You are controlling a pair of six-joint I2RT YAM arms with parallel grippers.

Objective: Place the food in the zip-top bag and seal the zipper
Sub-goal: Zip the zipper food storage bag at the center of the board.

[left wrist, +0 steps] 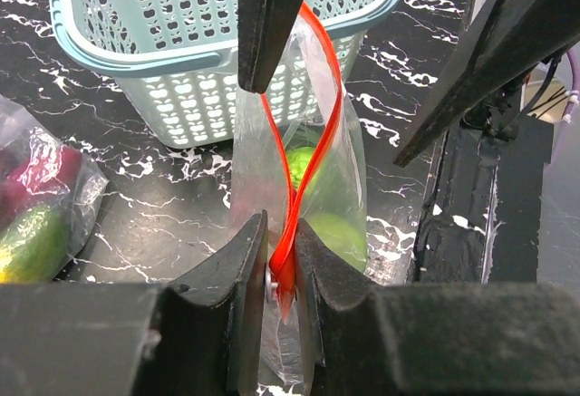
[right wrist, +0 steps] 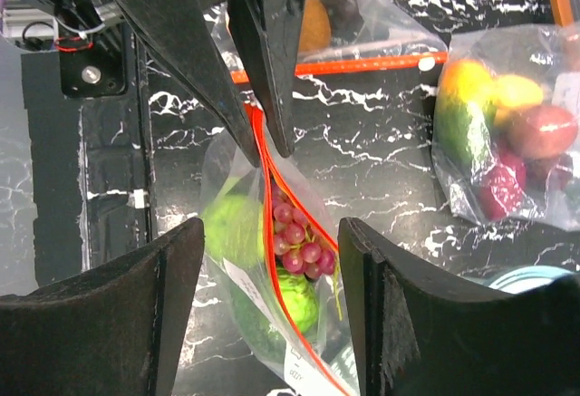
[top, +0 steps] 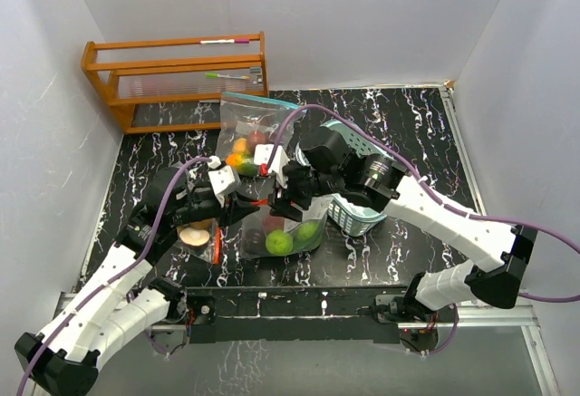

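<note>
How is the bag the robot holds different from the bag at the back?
The held bag has green fruit and grapes; the back bag has orange, yellow and red fruit. The held bag's zipper is red; the back bag's top edge looks blue-green. The left gripper pinches the held bag; no gripper holds the back bag. Both are clear plastic.

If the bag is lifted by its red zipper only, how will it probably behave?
Probably floppy: the red zipper of the zip-top bag curls beyond the left gripper pinching it. Likely bottom-heavy, since green fruit and grapes sit low inside.
</note>
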